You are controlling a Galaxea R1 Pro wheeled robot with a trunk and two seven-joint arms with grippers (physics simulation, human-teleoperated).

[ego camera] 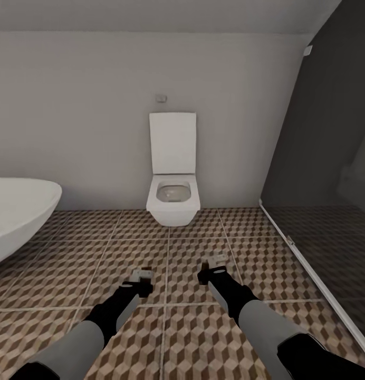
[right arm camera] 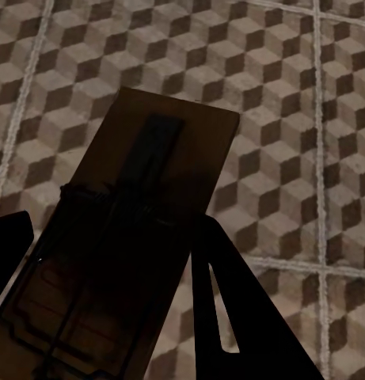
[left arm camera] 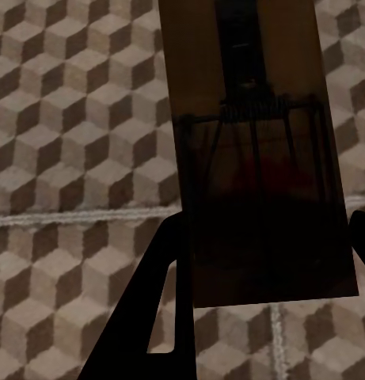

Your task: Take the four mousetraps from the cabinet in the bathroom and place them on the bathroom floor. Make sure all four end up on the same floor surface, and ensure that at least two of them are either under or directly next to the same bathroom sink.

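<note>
Left hand (left arm camera: 261, 261) mousetrap (left arm camera: 253, 150), long axis along fingers

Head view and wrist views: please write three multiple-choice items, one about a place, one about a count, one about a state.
1. Where is the toilet?
A. against the far wall
B. inside the shower
C. beside the robot's base

2. How many mousetraps are held in total?
A. none
B. one
C. two

3. What is the state of the toilet lid?
A. closed
B. raised
C. missing

Answers: 1 A, it stands at the wall ahead. 2 C, the left gripper holds a mousetrap and the right gripper holds another mousetrap. 3 B, the lid stands upright behind the open bowl.
</note>
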